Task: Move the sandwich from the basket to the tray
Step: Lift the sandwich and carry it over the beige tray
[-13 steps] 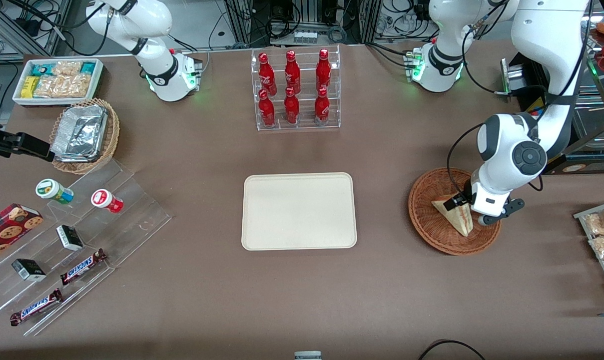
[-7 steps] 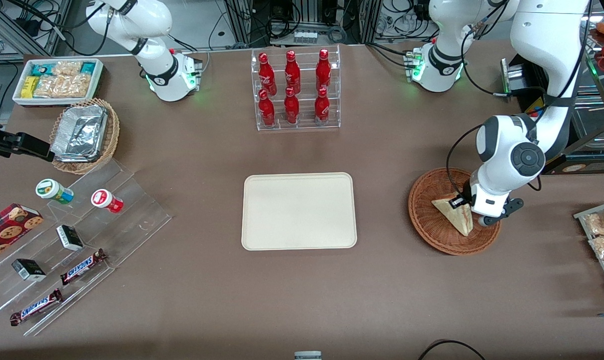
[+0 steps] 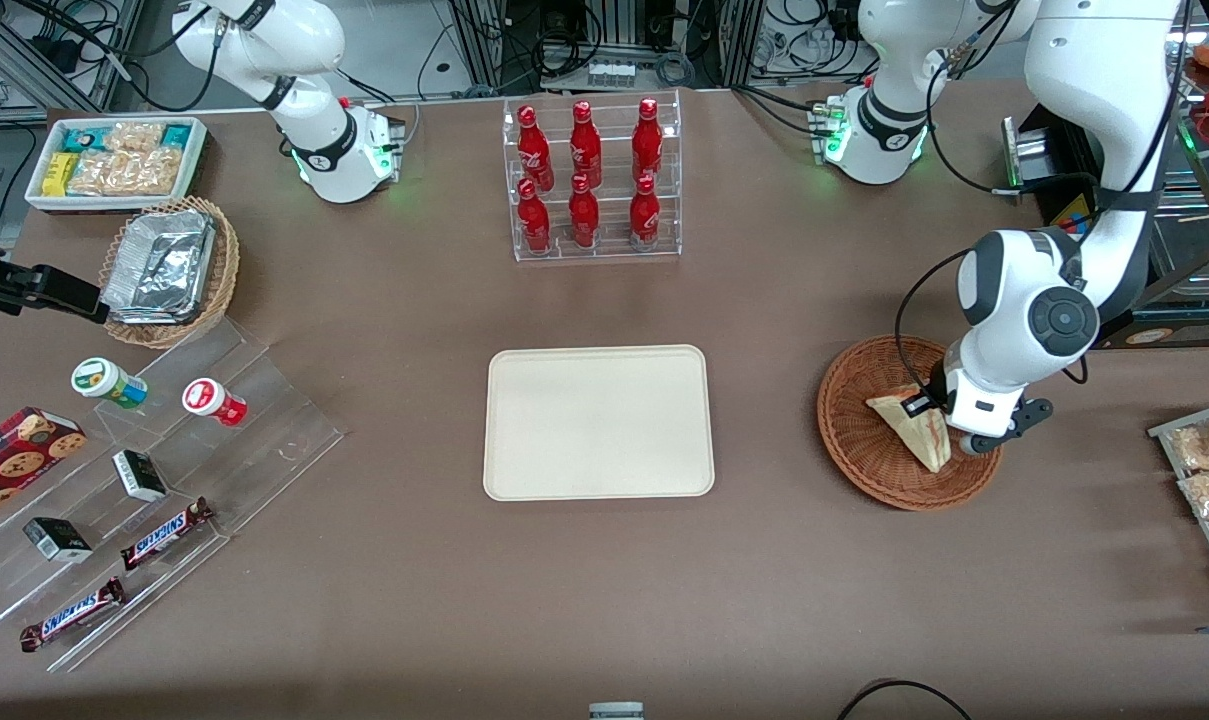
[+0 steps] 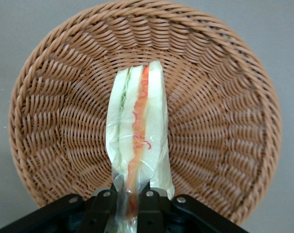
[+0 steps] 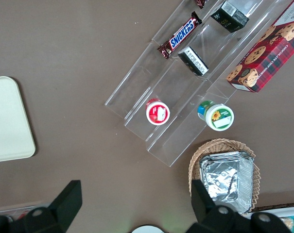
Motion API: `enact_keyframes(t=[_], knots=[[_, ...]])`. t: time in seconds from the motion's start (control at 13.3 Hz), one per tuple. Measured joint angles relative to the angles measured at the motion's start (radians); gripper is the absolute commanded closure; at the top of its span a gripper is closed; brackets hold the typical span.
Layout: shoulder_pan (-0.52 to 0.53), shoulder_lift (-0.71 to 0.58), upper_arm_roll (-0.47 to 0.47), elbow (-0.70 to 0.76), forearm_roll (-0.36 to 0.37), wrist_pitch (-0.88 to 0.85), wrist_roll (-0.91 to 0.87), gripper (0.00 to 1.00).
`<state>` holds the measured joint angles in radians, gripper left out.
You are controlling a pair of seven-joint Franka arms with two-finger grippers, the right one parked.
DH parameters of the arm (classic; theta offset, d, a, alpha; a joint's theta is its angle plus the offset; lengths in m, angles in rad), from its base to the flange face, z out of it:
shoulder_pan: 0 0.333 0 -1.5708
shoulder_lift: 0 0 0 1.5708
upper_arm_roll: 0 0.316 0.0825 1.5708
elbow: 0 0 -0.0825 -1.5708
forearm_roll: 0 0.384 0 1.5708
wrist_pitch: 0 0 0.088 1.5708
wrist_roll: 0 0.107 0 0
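Over 1 basket (image 3: 864, 455), end effector (image 4: 129, 204) clamped on 1 sandwich (image 4: 138, 141), 1 tray (image 3: 598, 422) w/ nothing on it.

Wedge sandwich (image 4: 139, 141) on edge over wicker basket (image 4: 224, 97); cream tray (image 3: 598, 421) bare.

Left arm: we've got it reaching down from its base, elbow bent, white wrist housing hanging low over the working arm's end of the table.
Wrist: pointing straight down, camera facing the surface below.
Gripper (image 4: 127, 196): just above the basket (image 3: 864, 460), fingers pressed in from both sides on the sandwich (image 4: 137, 141), gripping its wrapped end.
Fingers (image 4: 104, 206): black, nearly together, only the thin wedge between them.
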<state>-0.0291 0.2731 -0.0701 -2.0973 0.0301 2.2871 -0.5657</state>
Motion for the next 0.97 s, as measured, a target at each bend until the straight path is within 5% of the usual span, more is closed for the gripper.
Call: enact_keyframes(t=[0.67, 0.97], knots=[[-0.277, 0.006, -0.011, 0.126, 0.000, -0.068, 0.013, 1.00], [-0.424, 0.074, -0.012, 0.294, 0.000, -0.242, 0.013, 1.00]])
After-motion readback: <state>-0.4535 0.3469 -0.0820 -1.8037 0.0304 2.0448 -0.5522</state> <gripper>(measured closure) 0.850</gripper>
